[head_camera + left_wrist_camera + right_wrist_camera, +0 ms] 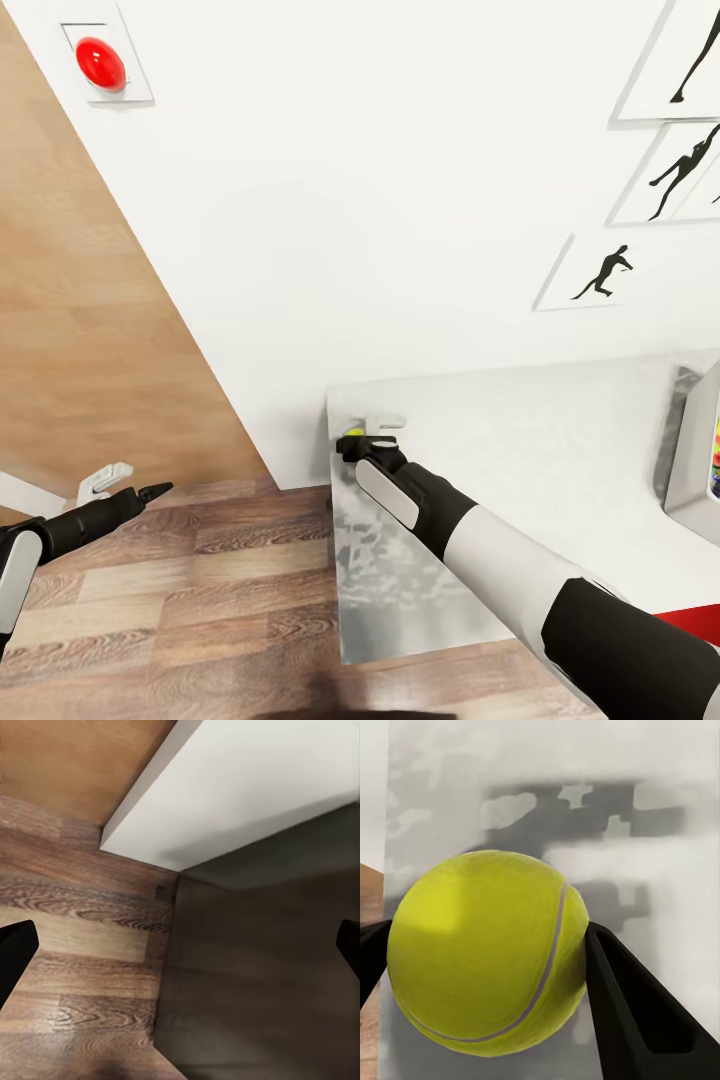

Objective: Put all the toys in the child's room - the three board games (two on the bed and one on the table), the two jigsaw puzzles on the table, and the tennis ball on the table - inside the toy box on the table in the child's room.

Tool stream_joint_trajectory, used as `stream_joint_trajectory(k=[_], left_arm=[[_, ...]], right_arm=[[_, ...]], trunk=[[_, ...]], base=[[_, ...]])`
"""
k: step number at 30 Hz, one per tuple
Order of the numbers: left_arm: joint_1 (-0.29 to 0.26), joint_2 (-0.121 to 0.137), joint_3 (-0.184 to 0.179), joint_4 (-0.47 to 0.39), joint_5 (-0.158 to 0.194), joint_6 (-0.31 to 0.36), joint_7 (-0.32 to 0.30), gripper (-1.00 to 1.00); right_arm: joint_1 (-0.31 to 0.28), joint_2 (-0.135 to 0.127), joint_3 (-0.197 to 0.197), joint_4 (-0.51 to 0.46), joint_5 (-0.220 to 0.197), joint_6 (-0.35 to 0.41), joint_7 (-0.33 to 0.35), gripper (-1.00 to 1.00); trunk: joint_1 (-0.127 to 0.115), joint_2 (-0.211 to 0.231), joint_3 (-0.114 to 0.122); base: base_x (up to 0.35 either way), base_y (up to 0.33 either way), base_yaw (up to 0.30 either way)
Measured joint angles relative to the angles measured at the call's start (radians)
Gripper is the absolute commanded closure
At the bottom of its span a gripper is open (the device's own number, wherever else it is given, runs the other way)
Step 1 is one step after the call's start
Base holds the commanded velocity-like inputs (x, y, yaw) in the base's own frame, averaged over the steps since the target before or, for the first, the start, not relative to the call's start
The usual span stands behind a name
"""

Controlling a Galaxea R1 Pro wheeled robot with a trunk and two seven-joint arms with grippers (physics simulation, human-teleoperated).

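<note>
The tennis ball (487, 952) looks matt and felt-like, yellow-green with 1 pale seam. The right tool (487, 967) pressing its 2 sides has smooth black plastic-looking fingers (630, 1012). Beneath the ball, the counter (520, 440) is pale grey with a glossy, mottled sheen. Beside the counter, the floor (200, 590) shows brown wood planks with visible grain.
</note>
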Motion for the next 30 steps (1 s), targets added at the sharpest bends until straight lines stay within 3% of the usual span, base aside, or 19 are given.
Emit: stream_joint_trajectory(k=[21,24,30], left_arm=[[0.000,0.000,0.000,0.001,0.000,0.002,-0.001,-1.00],[0.000,0.000,0.000,0.000,0.000,0.002,-0.001,-1.00],[-0.001,0.000,0.000,0.000,0.000,0.002,-0.001,-1.00]], right_arm=[[0.000,0.000,-0.004,-0.016,-0.009,-0.013,0.004,1.00],[0.004,0.000,-0.004,-0.068,-0.008,-0.021,-0.002,1.00],[0.102,0.000,-0.006,-0.298,-0.006,-0.022,-0.033,1.00]], trunk=[[0.000,0.000,0.000],[0.000,0.000,0.000],[0.000,0.000,0.000]], base=[[0.000,0.000,0.000],[0.000,0.000,0.000],[0.000,0.000,0.000]])
